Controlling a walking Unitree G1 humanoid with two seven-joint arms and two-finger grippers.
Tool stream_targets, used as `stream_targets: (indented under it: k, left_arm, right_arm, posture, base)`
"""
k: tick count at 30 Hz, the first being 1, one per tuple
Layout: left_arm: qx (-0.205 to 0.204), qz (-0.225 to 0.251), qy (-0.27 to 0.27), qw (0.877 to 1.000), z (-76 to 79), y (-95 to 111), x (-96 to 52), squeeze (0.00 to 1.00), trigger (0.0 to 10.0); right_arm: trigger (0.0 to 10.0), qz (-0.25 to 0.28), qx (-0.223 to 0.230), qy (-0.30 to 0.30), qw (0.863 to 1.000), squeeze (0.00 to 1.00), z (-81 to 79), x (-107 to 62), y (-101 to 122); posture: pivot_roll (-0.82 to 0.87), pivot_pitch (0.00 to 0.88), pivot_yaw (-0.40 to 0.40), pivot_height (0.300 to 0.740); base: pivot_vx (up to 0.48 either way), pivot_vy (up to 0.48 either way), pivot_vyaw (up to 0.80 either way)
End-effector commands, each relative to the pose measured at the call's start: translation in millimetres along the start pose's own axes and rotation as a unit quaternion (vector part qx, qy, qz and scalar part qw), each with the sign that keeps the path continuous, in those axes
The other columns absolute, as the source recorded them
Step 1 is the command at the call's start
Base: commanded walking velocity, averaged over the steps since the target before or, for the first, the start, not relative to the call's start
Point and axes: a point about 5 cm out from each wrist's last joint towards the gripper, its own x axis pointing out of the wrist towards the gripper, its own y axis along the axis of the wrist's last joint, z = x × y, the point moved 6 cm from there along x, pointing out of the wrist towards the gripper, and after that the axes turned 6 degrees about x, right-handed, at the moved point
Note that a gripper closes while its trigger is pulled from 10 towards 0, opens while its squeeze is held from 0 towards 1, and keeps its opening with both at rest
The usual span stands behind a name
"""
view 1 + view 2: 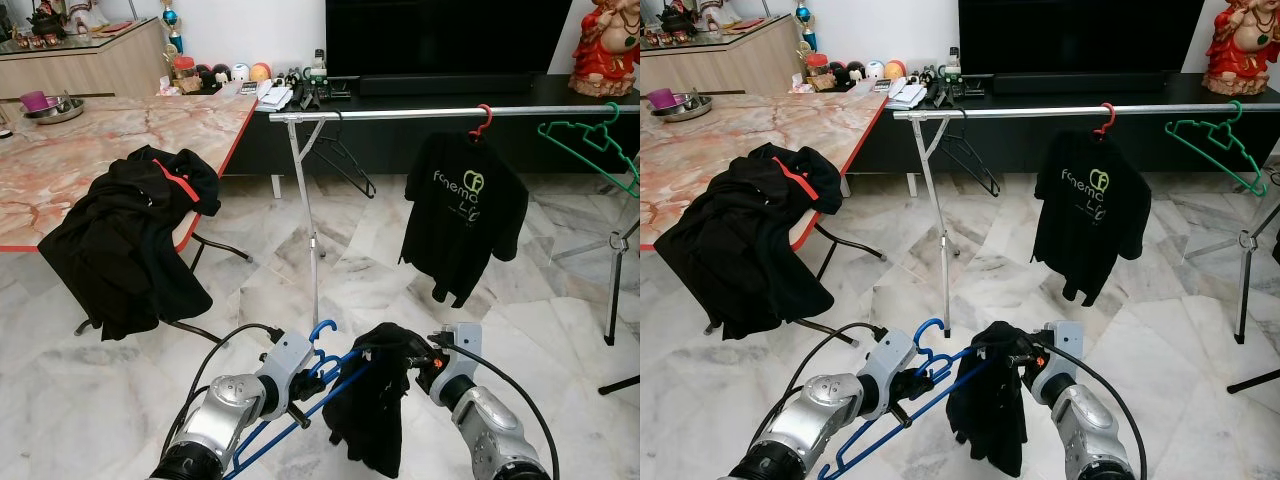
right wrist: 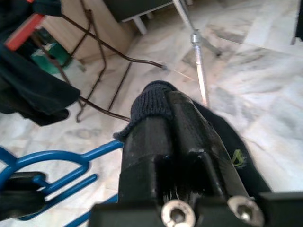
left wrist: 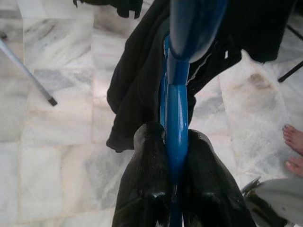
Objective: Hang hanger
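A blue hanger (image 1: 318,382) is low in front of me with a black garment (image 1: 378,410) draped on its right end. My left gripper (image 1: 302,385) is shut on the blue hanger just below its hook; the left wrist view has both fingers (image 3: 147,189) clamped on the blue bar (image 3: 176,118). My right gripper (image 1: 420,365) is shut on the garment's dark knit collar (image 2: 149,101). The silver clothes rail (image 1: 440,113) runs across ahead, above and beyond both grippers.
A black printed T-shirt (image 1: 462,210) on a red hanger (image 1: 482,121) and an empty green hanger (image 1: 590,143) hang on the rail. A marble-top table (image 1: 90,140) at left carries a black jacket (image 1: 125,235). A person's bare toes (image 3: 293,149) stand nearby.
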Motion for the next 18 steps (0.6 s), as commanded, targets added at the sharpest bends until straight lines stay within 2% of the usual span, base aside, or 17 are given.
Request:
stream_targets:
  k: [1,3,6,9,15,17,18]
  left_arm:
    - [-0.002,0.008,0.009,1.000,-6.4,4.8,-0.9,0.00,10.0]
    - [-0.002,0.007,0.001,1.000,-2.9,4.0,-0.3,0.00,10.0]
    - [-0.002,0.008,-0.003,1.000,-1.3,4.0,0.1,0.00,10.0]
    - [-0.002,0.008,-0.005,1.000,0.3,4.3,1.6,0.00,10.0]
    - [-0.002,0.009,-0.011,1.000,3.8,6.0,4.1,0.00,10.0]
    - [-0.001,0.008,-0.012,1.000,4.5,5.9,4.4,0.00,10.0]
    - [0.000,0.007,-0.014,1.000,5.3,5.5,4.6,0.00,10.0]
  right_arm:
    - [10.0,0.009,0.007,0.018,1.000,0.00,-6.7,2.4,3.9]
    - [10.0,0.033,0.046,0.057,0.997,0.00,-17.5,4.3,14.8]
    - [10.0,0.043,0.071,0.078,0.994,0.00,-23.1,5.2,21.1]
    - [10.0,0.067,0.124,0.142,0.980,0.00,-41.3,4.4,33.4]
    - [10.0,0.093,0.160,0.187,0.965,0.00,-56.2,1.3,44.0]
    - [10.0,0.095,0.159,0.183,0.965,0.00,-56.0,1.6,43.9]
    - [10.0,0.090,0.139,0.168,0.972,0.00,-52.7,2.4,40.4]
  posture:
    - [0.07,0.027,0.030,0.740]
    - [0.07,0.027,0.032,0.740]
    - [0.07,0.027,0.032,0.740]
    - [0.06,0.028,0.034,0.740]
    - [0.06,0.030,0.036,0.740]
    - [0.06,0.031,0.035,0.740]
    - [0.06,0.031,0.035,0.740]
  base:
    - [0.000,0.000,0.00]
    - [0.000,0.000,0.00]
    - [0.000,0.000,0.00]
    - [0.000,0.000,0.00]
    - [0.000,0.000,0.00]
    - [0.000,0.000,0.00]
    - [0.000,0.000,0.00]
